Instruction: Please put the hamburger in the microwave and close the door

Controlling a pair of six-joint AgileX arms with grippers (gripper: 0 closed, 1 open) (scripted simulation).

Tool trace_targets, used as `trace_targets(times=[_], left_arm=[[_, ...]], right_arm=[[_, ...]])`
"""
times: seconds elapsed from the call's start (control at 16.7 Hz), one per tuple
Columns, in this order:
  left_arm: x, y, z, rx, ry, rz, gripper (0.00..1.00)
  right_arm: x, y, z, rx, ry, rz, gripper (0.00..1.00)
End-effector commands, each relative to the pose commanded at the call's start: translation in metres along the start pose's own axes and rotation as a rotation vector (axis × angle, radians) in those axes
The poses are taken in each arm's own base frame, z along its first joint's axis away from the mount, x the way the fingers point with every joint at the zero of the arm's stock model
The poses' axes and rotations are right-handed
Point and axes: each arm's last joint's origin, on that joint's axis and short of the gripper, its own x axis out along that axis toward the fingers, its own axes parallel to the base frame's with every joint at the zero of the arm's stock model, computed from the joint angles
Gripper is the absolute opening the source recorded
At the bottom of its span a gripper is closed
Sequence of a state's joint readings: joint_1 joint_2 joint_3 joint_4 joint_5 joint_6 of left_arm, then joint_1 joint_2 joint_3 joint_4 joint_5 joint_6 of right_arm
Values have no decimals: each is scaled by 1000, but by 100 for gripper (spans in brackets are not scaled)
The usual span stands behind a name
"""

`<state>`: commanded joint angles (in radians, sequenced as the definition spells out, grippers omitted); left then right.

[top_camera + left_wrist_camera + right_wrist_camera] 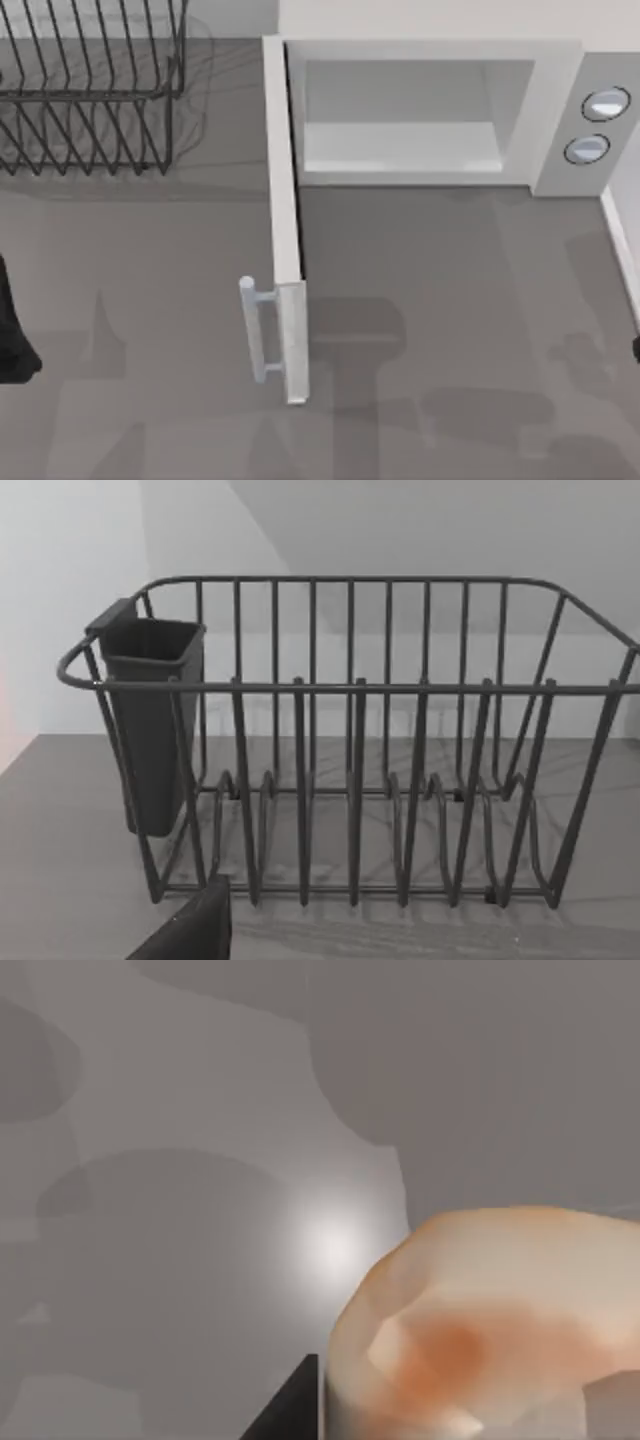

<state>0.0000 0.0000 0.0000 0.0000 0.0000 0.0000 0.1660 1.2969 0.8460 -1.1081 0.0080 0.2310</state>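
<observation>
1. Right wrist view shows the hamburger point(490, 1320) pressed very close to the camera, beside a dark tip of the right gripper; whether that gripper grasps it cannot be told.
2. Left arm point(12, 340) sits at the tabletop's point(450, 300) left edge, facing the black wire dish rack point(350, 750).
3. Farther back, the microwave point(430, 110) stands with the door point(285, 230) swung wide, cavity unobstructed, bare tabletop before it.
</observation>
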Motion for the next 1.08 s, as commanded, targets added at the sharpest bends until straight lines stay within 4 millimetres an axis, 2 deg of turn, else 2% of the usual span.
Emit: trace_targets(times=[0.12, 0.42, 0.54, 0.78, 1.08], left_arm=[[0, 0, 0, 0, 0, 0, 100], [0, 0, 0, 0, 0, 0, 100], [0, 0, 0, 0, 0, 0, 100], [0, 0, 0, 0, 0, 0, 100], [0, 0, 0, 0, 0, 0, 100]], right_arm=[[-12, -1, -2, -1, -17, 4, 0], [-11, 0, -2, -1, -15, 4, 0], [-11, 3, 5, -11, -44, -4, 0], [-3, 26, 40, -56, -182, -45, 0], [36, 82, 100, -121, -446, -96, 0]])
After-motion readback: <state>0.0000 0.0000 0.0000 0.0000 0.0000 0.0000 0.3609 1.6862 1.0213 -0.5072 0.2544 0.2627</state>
